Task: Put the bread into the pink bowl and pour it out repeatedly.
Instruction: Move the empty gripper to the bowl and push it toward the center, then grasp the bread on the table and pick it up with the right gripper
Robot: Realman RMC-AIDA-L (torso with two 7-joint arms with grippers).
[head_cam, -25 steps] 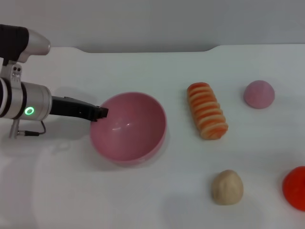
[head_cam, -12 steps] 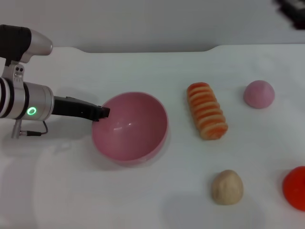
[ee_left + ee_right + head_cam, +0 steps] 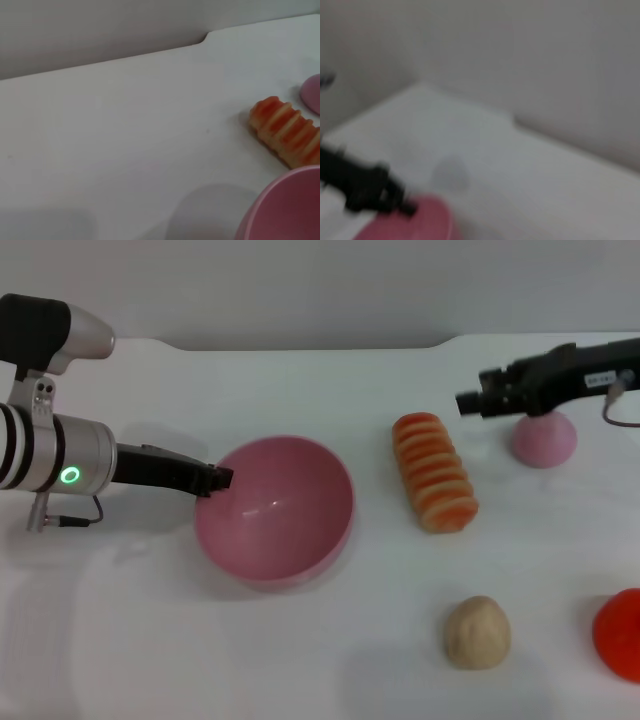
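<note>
The pink bowl [image 3: 275, 508] stands left of the table's middle and holds nothing. My left gripper [image 3: 215, 480] is shut on its left rim, and the right wrist view shows that gripper [image 3: 405, 206] at the bowl's edge [image 3: 415, 225]. The bread [image 3: 433, 472] lies striped side up on the table to the right of the bowl, apart from it; the left wrist view shows the bread [image 3: 287, 132] beyond the bowl's rim [image 3: 285, 210]. My right gripper [image 3: 470, 402] hangs above the table just right of the bread's far end.
A small pink dome [image 3: 544, 440] sits under the right arm, right of the bread. A round tan bun [image 3: 477, 632] lies at the front. A red object [image 3: 620, 633] is cut off at the right edge. The table's far edge meets a grey wall.
My right arm has come into view from the upper right and now reaches toward the bread's far end. The left gripper and the bowl have shifted slightly to the right.
</note>
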